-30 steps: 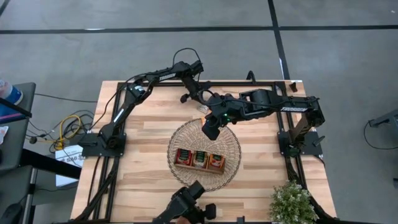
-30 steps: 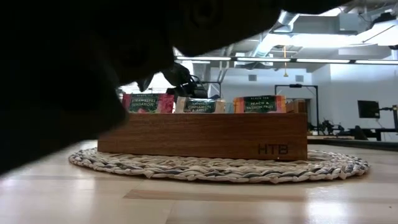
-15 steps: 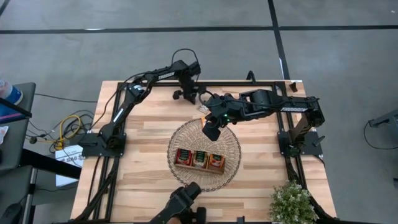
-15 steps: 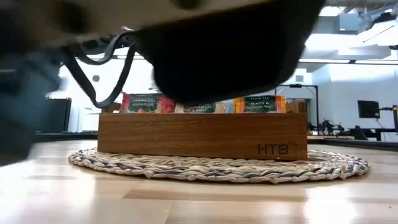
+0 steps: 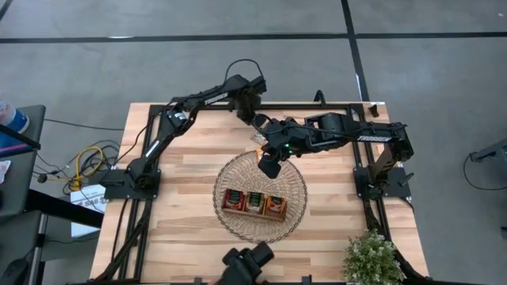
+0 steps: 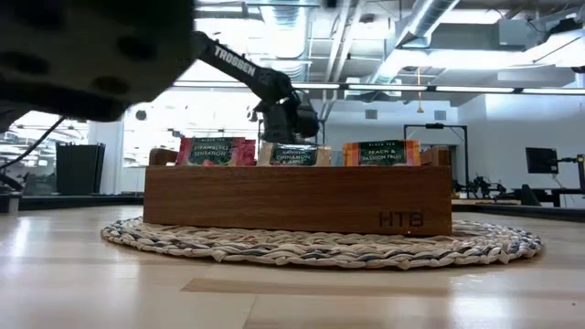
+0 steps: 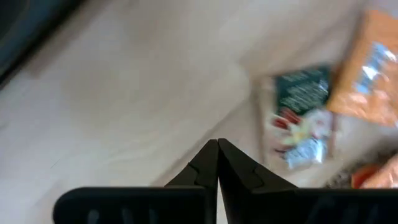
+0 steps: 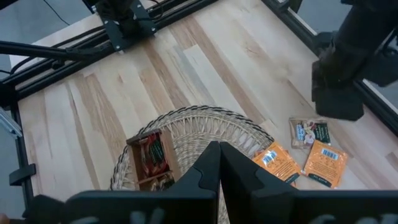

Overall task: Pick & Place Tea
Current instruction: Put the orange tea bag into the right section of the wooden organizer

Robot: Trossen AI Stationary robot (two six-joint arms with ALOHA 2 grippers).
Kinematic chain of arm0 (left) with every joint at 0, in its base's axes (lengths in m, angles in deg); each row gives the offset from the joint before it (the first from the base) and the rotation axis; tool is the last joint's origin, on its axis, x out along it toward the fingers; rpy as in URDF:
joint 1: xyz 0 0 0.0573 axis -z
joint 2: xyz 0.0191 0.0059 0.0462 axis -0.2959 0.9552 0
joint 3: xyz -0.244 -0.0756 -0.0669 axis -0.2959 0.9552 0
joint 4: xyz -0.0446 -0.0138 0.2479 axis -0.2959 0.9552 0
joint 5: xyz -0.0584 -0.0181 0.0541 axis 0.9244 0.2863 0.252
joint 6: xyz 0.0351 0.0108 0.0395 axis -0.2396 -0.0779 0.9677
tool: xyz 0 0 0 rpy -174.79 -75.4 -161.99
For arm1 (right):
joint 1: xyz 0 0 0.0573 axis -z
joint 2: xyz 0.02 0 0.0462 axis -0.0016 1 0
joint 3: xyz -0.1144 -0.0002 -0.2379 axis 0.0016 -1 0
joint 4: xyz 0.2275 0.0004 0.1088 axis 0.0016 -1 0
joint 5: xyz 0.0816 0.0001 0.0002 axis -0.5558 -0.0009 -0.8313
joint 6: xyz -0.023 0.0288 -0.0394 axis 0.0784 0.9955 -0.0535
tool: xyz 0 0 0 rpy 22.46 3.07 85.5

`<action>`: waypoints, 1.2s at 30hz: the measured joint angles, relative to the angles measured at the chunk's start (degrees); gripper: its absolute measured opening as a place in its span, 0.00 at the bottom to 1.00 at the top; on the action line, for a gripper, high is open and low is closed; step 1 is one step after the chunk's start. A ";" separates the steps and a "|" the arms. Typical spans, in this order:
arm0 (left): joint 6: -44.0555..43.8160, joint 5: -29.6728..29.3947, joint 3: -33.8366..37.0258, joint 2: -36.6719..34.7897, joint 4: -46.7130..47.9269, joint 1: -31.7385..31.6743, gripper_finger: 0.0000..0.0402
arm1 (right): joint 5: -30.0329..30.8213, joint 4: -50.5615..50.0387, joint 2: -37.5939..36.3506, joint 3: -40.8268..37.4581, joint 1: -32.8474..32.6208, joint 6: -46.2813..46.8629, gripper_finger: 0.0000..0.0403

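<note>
**Tea sorting, part done: three sachets left outside the tray**

Tabletop of pale wood strips, seen from above, with a grey floor around it and an open workshop room behind in the low view. A round wicker mat [image 5: 260, 197] lies at the middle of the tabletop [image 5: 182, 222] and carries a brown wooden tray [image 6: 297, 199] with three compartments. Each compartment already holds upright tea: red sachets [image 6: 212, 151] at one end, pale ones [image 6: 293, 155] in the middle, orange ones [image 6: 385, 152] at the other end.

Still to be moved, as the right wrist view shows, are three loose sachets lying flat on the tabletop just beyond the mat's rim: one pale sachet [image 8: 310, 133] and two orange sachets [image 8: 324, 162] side by side, the nearer one [image 8: 276, 161] touching or almost touching the mat. The task thus appears well advanced, though not finished.

The left tool [image 7: 217, 144] hangs over the far edge of the tabletop, close above the pale sachet; its fingers are pressed together and grip nothing, so it would have to open before any pick. The right tool [image 8: 219, 147] hovers over the far rim of the mat, its fingers likewise closed tight and empty. Neither tool touches a sachet or the tray.
</note>
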 joint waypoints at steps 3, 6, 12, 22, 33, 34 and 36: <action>4.11 0.41 -0.24 0.00 -0.21 0.97 0.00 | -0.12 0.01 0.00 0.00 0.00 0.00 0.00; 3.39 3.57 -0.23 0.41 0.12 1.32 0.00 | -0.14 0.01 0.00 0.00 0.00 0.00 0.00; 4.38 7.69 -0.22 0.44 -0.80 1.87 0.00 | -0.25 0.01 0.00 0.00 0.00 0.00 0.00; 7.32 8.70 -0.22 0.43 -0.87 2.24 0.00 | -0.15 0.01 0.02 0.00 -0.65 -0.48 0.00; 10.44 7.11 -0.64 1.79 1.36 2.24 0.00 | -0.16 0.01 0.02 0.00 -1.20 -1.09 0.00; 10.58 7.74 -0.62 1.83 1.34 2.31 0.00 | -0.16 0.01 0.02 0.00 -1.20 -1.11 0.00; 10.58 8.51 -0.62 1.84 1.27 2.33 0.00 | -0.16 0.03 0.02 0.00 -1.20 -1.47 0.00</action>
